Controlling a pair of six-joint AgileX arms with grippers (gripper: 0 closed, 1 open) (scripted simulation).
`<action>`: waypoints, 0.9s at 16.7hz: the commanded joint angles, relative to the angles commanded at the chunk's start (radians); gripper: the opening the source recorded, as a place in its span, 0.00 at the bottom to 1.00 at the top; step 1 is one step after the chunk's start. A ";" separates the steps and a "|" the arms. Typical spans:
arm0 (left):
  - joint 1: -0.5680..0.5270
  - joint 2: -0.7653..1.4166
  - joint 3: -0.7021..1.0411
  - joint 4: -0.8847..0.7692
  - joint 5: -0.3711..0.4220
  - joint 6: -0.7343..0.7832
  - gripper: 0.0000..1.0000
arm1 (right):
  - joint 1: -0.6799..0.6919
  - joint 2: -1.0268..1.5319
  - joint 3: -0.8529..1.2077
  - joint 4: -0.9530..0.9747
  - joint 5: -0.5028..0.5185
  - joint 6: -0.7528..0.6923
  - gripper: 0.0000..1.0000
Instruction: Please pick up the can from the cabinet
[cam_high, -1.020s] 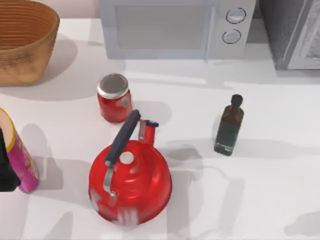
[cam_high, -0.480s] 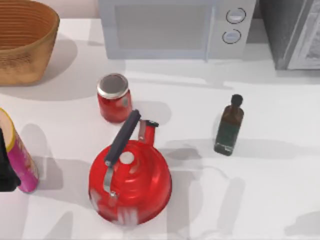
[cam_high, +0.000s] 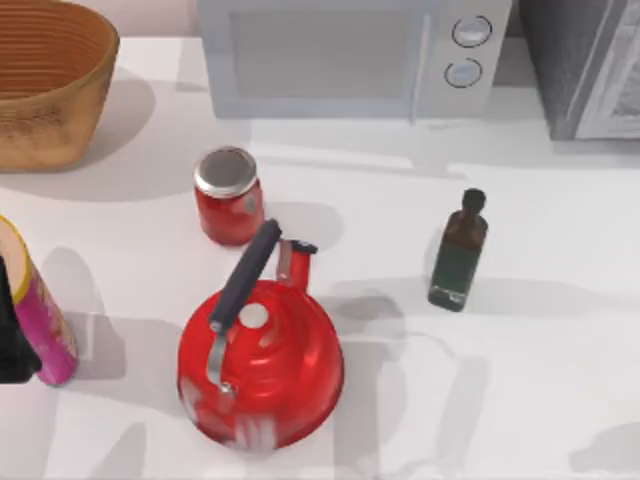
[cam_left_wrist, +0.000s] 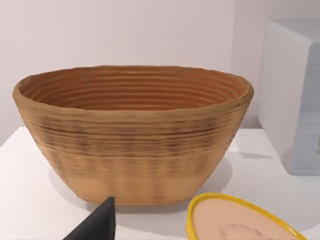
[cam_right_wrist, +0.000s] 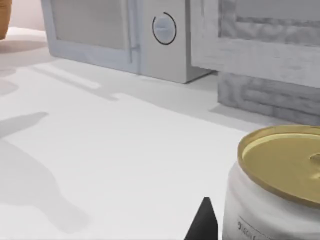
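your right gripper (cam_right_wrist: 202, 225) sat low over the white table (cam_right_wrist: 100, 150), and in the right wrist view a dark tip of it showed just beside the can (cam_right_wrist: 280, 200). the can was white with a flat gold lid and stood upright, near the grey cabinet (cam_right_wrist: 270, 55) but apart from it, in front of the cabinet rather than inside it. you could not tell how far the right jaws were open, and nothing showed them touching the can. the microwave (cam_right_wrist: 120, 35) stood next to the cabinet along the back of the table.

your left gripper (cam_high: 12, 335) was at the top view's left edge, a dark shape up against a tall pink canister (cam_high: 40, 310) with a yellow rim. you could not tell whether the left jaws were open or closed on anything. the left wrist view looked past the canister's yellow rim towards a woven basket (cam_left_wrist: 132, 135), which stood at the back left corner of the table.

in the middle of the table a red kettle (cam_high: 262, 365) with a dark handle stood upright, with a red jar (cam_high: 229, 197) with a silver lid just behind it. a dark glass bottle (cam_high: 458, 252) stood upright to the right of the kettle, well apart from it.
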 joint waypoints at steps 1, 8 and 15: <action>0.000 0.000 0.000 0.000 0.000 0.000 1.00 | 0.000 0.000 0.000 0.000 0.000 0.000 0.00; 0.000 0.000 0.000 0.000 0.000 0.000 1.00 | 0.000 0.000 0.000 0.000 0.000 0.000 0.45; 0.000 0.000 0.000 0.000 0.000 0.000 1.00 | 0.000 0.000 0.000 0.000 0.000 0.000 0.98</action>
